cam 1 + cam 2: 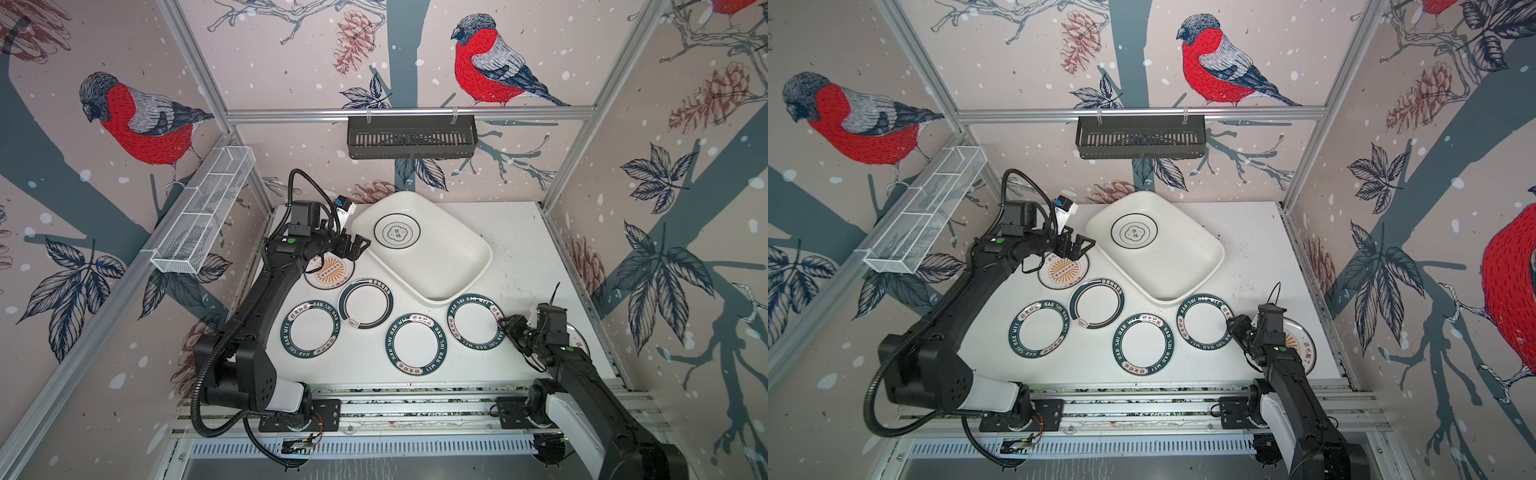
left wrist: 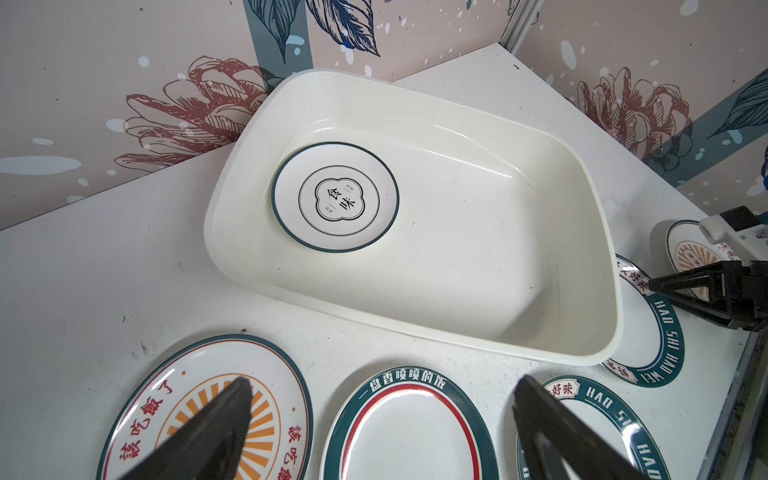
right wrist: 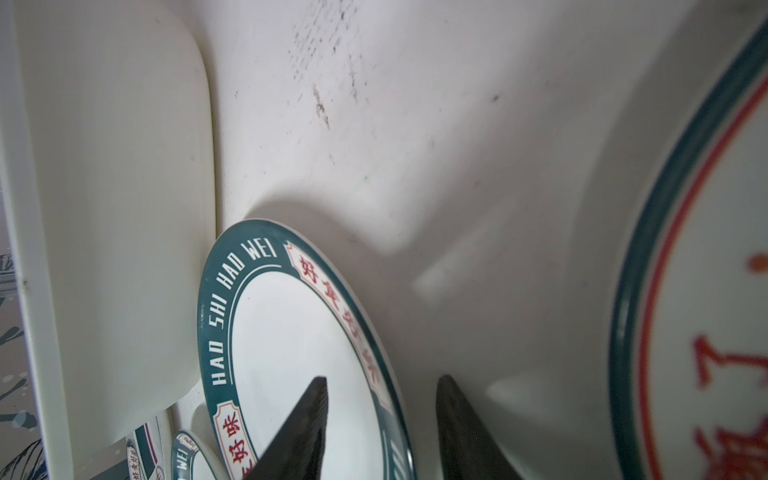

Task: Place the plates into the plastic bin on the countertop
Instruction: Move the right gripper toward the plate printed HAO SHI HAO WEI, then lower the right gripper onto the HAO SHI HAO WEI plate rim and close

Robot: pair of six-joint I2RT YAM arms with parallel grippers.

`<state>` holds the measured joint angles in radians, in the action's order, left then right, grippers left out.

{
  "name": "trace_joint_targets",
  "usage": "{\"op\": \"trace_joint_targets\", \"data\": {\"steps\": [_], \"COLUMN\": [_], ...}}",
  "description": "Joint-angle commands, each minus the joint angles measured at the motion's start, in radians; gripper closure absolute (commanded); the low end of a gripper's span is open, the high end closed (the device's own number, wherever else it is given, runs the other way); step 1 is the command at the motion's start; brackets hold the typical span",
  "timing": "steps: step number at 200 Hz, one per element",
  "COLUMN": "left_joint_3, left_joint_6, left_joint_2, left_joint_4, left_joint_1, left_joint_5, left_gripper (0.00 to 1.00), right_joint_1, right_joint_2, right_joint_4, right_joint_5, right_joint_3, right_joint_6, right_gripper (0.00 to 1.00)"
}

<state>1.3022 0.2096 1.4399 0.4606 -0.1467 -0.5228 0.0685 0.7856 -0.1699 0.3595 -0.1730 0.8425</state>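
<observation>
Nearest, the right gripper (image 1: pixel 504 322) straddles the edge of a teal-rimmed plate (image 1: pixel 473 324), with one finger over it and one outside. Whether it pinches the rim is unclear. Its arm hides most of an orange sunburst plate (image 1: pixel 1302 341). Three more teal-rimmed plates (image 1: pixel 415 344) lie flat on the countertop (image 1: pixel 519 249). Farther back, the left gripper (image 1: pixel 358 245) hovers empty, jaws spread wide, partly covering a second sunburst plate (image 1: pixel 330 276). Beyond, the plastic bin (image 1: pixel 453 266) holds one dark-ringed plate (image 1: pixel 397 230). A black slotted basket (image 1: pixel 411 137) hangs on the back wall.
</observation>
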Motion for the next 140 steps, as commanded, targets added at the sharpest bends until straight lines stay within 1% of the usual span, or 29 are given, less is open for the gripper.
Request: {"op": "trace_joint_targets", "data": {"steps": [1, 38, 64, 77, 90, 140], "left_joint_3": [0.009, 0.003, 0.0, -0.003, -0.004, -0.013], "left_joint_6": [0.011, 0.013, 0.011, 0.01, 0.01, 0.006], "left_joint_2": [-0.001, -0.007, -0.009, -0.01, -0.012, -0.015], "left_joint_4": [0.014, 0.016, 0.014, 0.013, 0.01, 0.004], "left_joint_1": [-0.001, -0.002, -0.002, -0.002, -0.002, -0.002], "left_joint_5": [-0.023, -0.023, -0.025, -0.027, -0.029, -0.03], "left_gripper": [0.02, 0.02, 0.02, 0.02, 0.02, 0.02], "right_joint_1": [0.004, 0.015, 0.029, 0.038, 0.05, 0.099], "right_joint_2": [0.0, -0.004, -0.013, -0.02, -0.029, -0.06], "right_joint_4": [0.027, 0.029, 0.026, 0.027, 0.025, 0.033], "right_joint_5": [0.029, 0.035, 0.038, 0.039, 0.036, 0.041], "right_joint_3": [0.02, 0.034, 0.044, 0.051, 0.058, 0.072], "right_joint_6": [0.023, 0.018, 0.012, 0.01, 0.008, 0.003], "right_gripper": [0.58, 0.61, 0.68, 0.7, 0.73, 0.76]}}
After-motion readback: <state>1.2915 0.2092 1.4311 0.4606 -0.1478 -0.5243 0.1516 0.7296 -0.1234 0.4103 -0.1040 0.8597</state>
